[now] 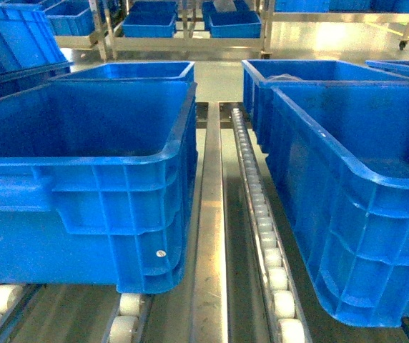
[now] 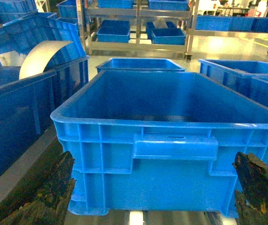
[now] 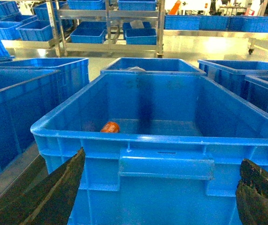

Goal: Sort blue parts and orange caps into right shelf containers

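Observation:
Two containers stand on the right shelf's steel rail (image 1: pixel 210 214), a left one (image 1: pixel 83 179) and a right one (image 1: pixel 362 214). In the right wrist view an orange cap (image 3: pixel 109 127) lies on the floor of the container (image 3: pixel 167 164) straight ahead. My right gripper (image 3: pixel 155 194) is open, low before that container's front wall, with nothing held. My left gripper (image 2: pixel 152 192) is also open and empty, facing the front wall of another container (image 2: pixel 171 154) whose floor looks bare. No blue parts are in view. Neither gripper shows in the head view.
A track of white rollers (image 1: pixel 262 214) runs between the two bins. More blue bins stand behind (image 1: pixel 319 71) and on steel racks at the back (image 1: pixel 183 28). In the left wrist view a curved white sheet (image 2: pixel 42 56) sticks out of a bin at left.

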`<state>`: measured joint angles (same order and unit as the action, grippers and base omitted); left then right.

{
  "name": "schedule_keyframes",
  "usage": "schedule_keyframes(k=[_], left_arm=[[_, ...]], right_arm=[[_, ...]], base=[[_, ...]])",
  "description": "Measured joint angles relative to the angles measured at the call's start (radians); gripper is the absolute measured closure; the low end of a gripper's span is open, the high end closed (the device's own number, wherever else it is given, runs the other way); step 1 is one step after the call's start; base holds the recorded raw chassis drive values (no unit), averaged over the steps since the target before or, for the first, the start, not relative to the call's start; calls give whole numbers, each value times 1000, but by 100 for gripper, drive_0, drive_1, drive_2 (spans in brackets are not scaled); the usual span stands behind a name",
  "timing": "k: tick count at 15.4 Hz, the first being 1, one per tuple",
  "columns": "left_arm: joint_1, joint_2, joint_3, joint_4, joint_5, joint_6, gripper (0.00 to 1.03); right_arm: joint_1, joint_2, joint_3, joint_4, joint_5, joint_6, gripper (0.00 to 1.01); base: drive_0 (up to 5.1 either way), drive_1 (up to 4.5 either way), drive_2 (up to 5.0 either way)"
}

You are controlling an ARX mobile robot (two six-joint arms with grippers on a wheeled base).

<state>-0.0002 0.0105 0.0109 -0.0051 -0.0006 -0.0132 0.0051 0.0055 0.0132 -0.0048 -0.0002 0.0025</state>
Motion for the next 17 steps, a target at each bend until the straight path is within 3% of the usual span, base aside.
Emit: schedule_keyframes(k=[17], left_arm=[[0,0,0,0,0,0,5]], right_arm=[[0,0,0,0,0,0,3]], base=[[0,0,0]])
